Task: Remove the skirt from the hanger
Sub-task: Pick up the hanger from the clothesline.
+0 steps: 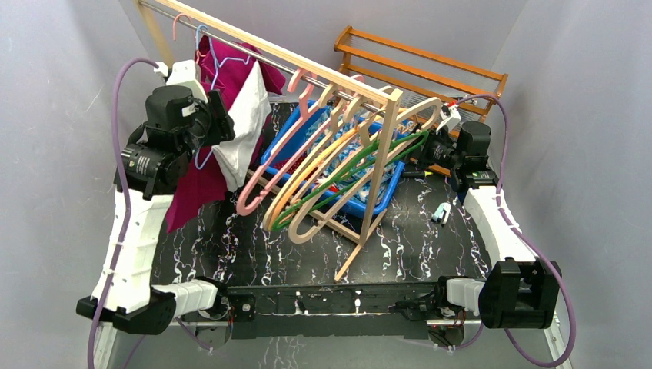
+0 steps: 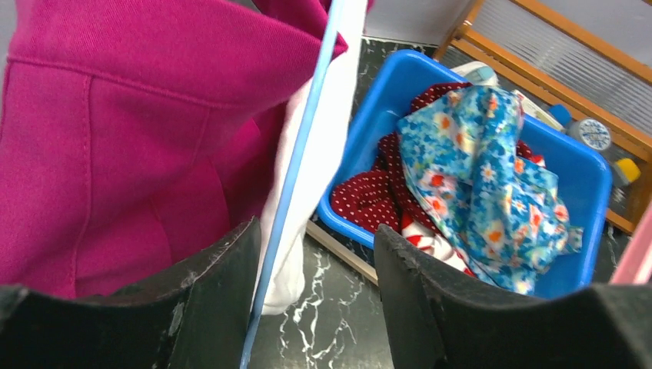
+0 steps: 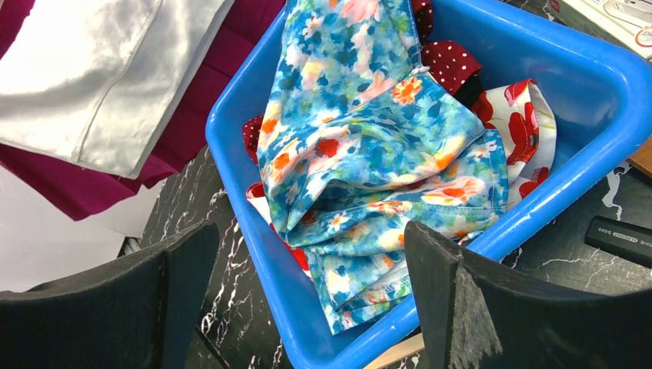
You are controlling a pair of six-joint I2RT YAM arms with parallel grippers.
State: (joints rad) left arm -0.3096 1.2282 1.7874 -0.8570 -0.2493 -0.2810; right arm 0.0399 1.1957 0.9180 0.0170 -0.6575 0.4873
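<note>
Empty hangers (image 1: pixel 247 203) crowded along the wooden rail (image 1: pixel 292 55) and the blue bin (image 1: pixel 369 207) beneath them fill the table's centre, the hanging skirt (image 1: pixel 188 188) screens the left side, and the near strip of marbled tabletop (image 1: pixel 254 254) lies open.

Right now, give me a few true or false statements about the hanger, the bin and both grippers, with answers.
1. The magenta garment hangs near the left end of the rail. True.
2. The blue bin is empty. False: it holds floral cloth and polka-dot cloth.
3. The blue hanger passes between the fingers of the left gripper. True.
4. The right gripper grips the floral cloth. False: it is open above the bin.
</note>
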